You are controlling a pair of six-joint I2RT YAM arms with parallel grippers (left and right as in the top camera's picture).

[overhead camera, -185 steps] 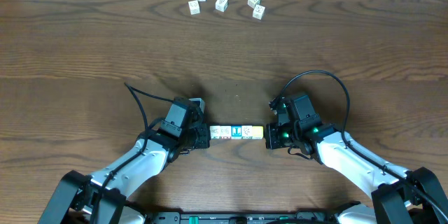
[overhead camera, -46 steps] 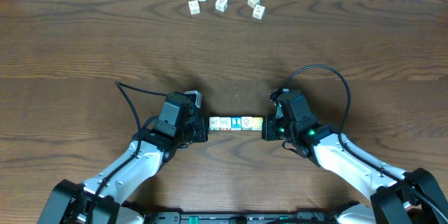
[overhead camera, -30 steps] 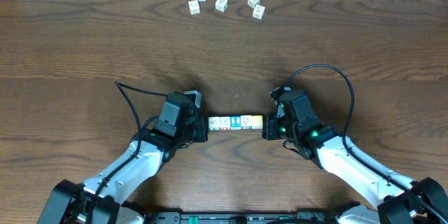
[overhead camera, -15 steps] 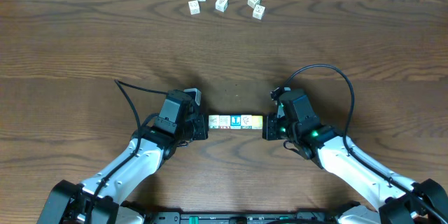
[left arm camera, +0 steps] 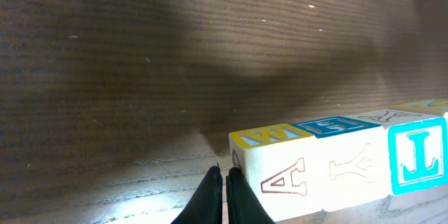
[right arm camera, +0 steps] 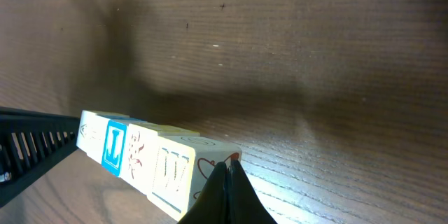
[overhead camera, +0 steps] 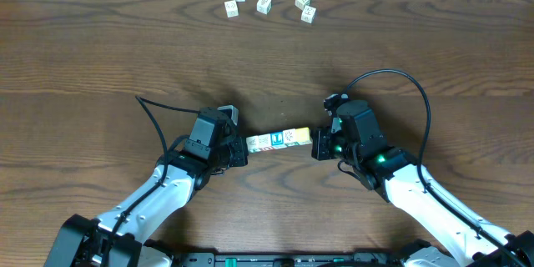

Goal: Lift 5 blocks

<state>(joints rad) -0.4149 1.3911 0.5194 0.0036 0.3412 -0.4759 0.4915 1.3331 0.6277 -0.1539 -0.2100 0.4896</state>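
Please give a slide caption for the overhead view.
Left gripper and right gripper squeeze the row of blocks between them.

Your overhead view looks straight down on the table (overhead camera: 100, 75) from high up, with both arms entering from the bottom edge. Your left wrist view sits low and very close, facing along the tabletop past the left gripper (left arm camera: 224, 178) at bottom centre. Your right wrist view does likewise past the right gripper (right arm camera: 226, 171). All three share the row of blocks (overhead camera: 278, 139) (left arm camera: 336, 161) (right arm camera: 154, 157): mid-frame overhead, lower right on the left wrist, lower left on the right.
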